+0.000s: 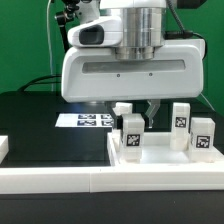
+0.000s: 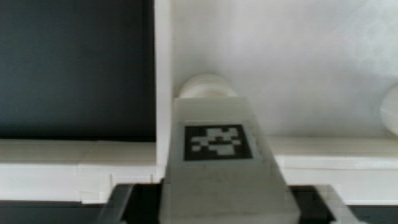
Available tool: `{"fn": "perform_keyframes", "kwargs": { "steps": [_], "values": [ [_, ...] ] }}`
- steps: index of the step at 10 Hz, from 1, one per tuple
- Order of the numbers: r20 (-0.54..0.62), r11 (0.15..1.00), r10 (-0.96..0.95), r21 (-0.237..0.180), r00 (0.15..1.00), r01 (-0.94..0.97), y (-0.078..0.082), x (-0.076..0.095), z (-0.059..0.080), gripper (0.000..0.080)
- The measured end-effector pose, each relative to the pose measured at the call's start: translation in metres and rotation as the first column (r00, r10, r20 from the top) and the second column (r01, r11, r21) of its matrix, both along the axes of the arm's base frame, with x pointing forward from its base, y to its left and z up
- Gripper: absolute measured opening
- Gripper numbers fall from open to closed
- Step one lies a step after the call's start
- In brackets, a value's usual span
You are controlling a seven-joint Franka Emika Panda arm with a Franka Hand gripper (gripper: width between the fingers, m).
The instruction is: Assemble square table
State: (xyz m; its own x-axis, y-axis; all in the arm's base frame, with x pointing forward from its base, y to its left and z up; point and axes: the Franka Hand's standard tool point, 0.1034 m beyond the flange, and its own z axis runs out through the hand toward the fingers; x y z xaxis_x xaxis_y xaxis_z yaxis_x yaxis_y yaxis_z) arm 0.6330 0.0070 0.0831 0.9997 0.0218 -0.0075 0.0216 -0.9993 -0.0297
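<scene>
The white square table top (image 1: 160,157) lies at the exterior view's right. Three white tagged legs stand on it: one at the front left (image 1: 131,132), one at the back (image 1: 181,117) and one at the right (image 1: 202,136). My gripper (image 1: 149,114) hangs low over the top, closed around the front left leg. In the wrist view my gripper (image 2: 222,196) is shut on a white leg (image 2: 217,120) with a black-and-white tag, its black fingers (image 2: 132,197) pressing both sides. The top's raised rim (image 2: 162,50) runs behind it. The front left leg is held in my gripper.
The marker board (image 1: 87,120) lies on the black table behind the top's left side. The long white border wall (image 1: 90,182) runs across the front. A white block (image 1: 3,147) sits at the left edge. Another leg's rounded end (image 2: 388,110) shows beside the held one.
</scene>
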Motion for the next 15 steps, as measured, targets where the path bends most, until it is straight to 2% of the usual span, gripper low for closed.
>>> {"fn": "perform_keyframes", "kwargs": {
  "steps": [3,4,6,7,10,12,14,15],
  "values": [
    [-0.001,0.985,-0.173,-0.001,0.985,0.173,-0.0006,0.0,-0.0006,0.0288],
    [0.013,0.945,-0.328,-0.001,0.945,0.328,-0.0014,-0.0007,-0.0008,0.029],
    [0.031,0.862,-0.506,0.008,0.862,0.506,-0.0022,-0.0017,-0.001,0.029],
    [0.036,0.778,-0.628,0.012,0.778,0.628,-0.0029,-0.0023,-0.0009,0.029],
    [0.031,0.584,-0.812,0.012,0.583,0.812,-0.0039,-0.0031,-0.001,0.029],
    [0.008,0.392,-0.92,0.015,0.392,0.92,-0.0045,-0.0045,-0.0011,0.029],
    [-0.007,0.238,-0.971,0.016,0.238,0.971,-0.0042,-0.0053,-0.0015,0.029],
    [-0.025,0.098,-0.995,0.015,0.099,0.995,-0.0031,-0.0063,-0.0019,0.029]
  ]
}}
